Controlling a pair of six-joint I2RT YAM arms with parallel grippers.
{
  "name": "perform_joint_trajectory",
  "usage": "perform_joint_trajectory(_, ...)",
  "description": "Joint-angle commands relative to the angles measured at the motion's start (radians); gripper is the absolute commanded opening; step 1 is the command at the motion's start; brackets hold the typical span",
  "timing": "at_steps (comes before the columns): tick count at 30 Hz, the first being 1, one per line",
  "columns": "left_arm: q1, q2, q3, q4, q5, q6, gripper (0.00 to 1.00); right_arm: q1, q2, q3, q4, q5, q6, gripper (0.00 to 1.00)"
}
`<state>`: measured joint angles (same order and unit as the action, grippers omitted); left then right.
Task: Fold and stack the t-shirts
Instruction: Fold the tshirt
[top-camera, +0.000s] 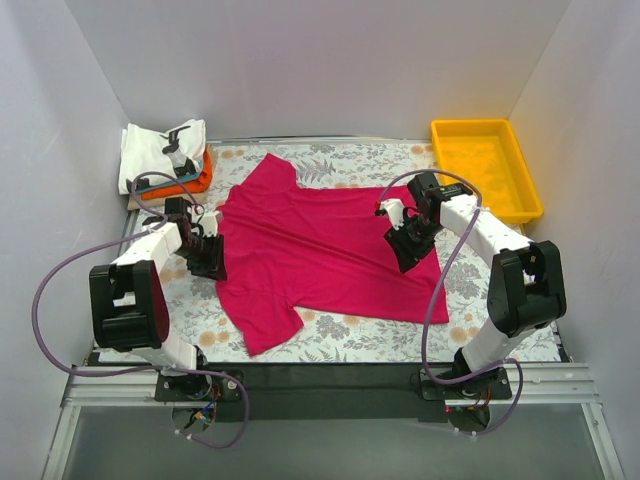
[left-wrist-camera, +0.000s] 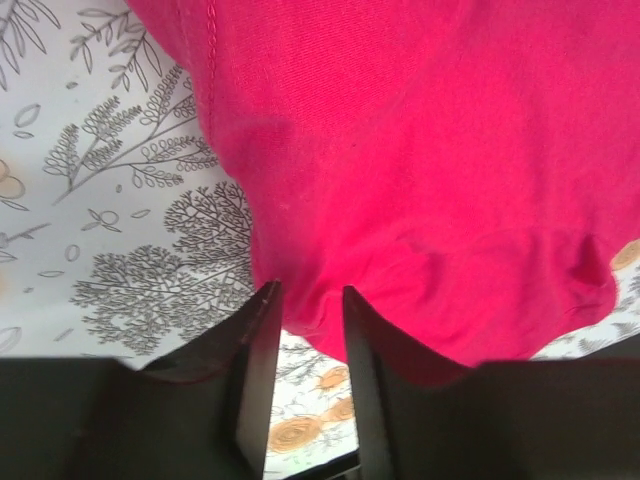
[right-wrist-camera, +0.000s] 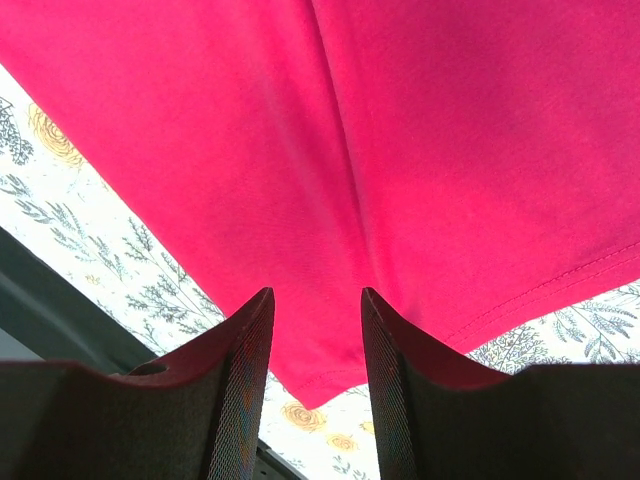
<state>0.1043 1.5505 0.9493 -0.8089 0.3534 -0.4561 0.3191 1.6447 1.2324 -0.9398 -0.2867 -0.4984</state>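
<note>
At the upper left of the top view, you had a small pile already folded: the white black-printed shirt (top-camera: 160, 150) lay on top, with a sliver of the light blue one (top-camera: 186, 179) and the orange one (top-camera: 203, 181) showing under it. Just below that, your left gripper (top-camera: 208, 258) sat low at the left edge of the magenta-red t-shirt (top-camera: 320, 250). In its wrist view the jaws stood a narrow gap apart with the shirt's edge bulging between the tips, and you could not tell whether they were nipping it. Across the middle, that shirt lay spread flat and unfolded on the flowered table (top-camera: 350, 335), sleeves out. Further right, your right gripper (top-camera: 405, 248) hovered over the shirt's right side, jaws spread with a corner of the hem lying loose below them. At the upper right stood the yellow tray (top-camera: 470, 124). By my reading, three shirts were done. The red one had every fold left, then its place on the pile.
</note>
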Motion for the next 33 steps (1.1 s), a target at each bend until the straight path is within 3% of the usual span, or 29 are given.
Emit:
perform_joint_trajectory(1, -0.008, 0.000, 0.032, -0.010, -0.002, -0.026, 0.32, 0.001, 0.000, -0.008, -0.010, 0.014, -0.014, 0.41)
perform_joint_trajectory(6, -0.008, 0.014, -0.003, -0.016, -0.056, -0.016, 0.33, 0.001, -0.003, -0.017, -0.008, 0.014, -0.019, 0.41)
perform_joint_trajectory(8, -0.006, 0.028, -0.003, -0.018, -0.060, -0.018, 0.24, 0.002, 0.000, -0.016, -0.007, 0.015, -0.017, 0.40)
perform_joint_trajectory(12, -0.006, 0.025, 0.023, -0.026, -0.045, -0.029, 0.15, 0.001, 0.003, -0.014, -0.007, 0.017, -0.017, 0.41)
perform_joint_trajectory(13, -0.008, 0.028, 0.029, -0.026, -0.066, -0.036, 0.17, 0.000, 0.003, -0.016, -0.007, 0.015, -0.019, 0.41)
perform_joint_trajectory(14, -0.009, 0.037, 0.029, -0.027, -0.077, -0.039, 0.28, 0.001, 0.003, -0.016, -0.007, 0.015, -0.019, 0.40)
perform_joint_trajectory(15, -0.008, 0.042, 0.029, -0.029, -0.086, -0.041, 0.32, 0.001, 0.004, -0.014, -0.007, 0.014, -0.019, 0.41)
perform_joint_trajectory(19, -0.009, 0.046, 0.017, -0.022, -0.111, -0.049, 0.37, 0.001, 0.006, -0.013, -0.007, 0.014, -0.019, 0.40)
perform_joint_trajectory(20, -0.006, 0.049, 0.019, -0.021, -0.113, -0.049, 0.34, 0.001, 0.006, -0.014, -0.007, 0.014, -0.022, 0.41)
perform_joint_trajectory(25, -0.035, 0.025, 0.066, -0.033, -0.070, -0.055, 0.00, 0.001, 0.000, -0.028, -0.001, 0.014, -0.025, 0.40)
perform_joint_trajectory(33, -0.331, 0.031, 0.082, 0.011, -0.099, -0.151, 0.00, 0.001, 0.004, -0.042, 0.006, 0.018, -0.028, 0.40)
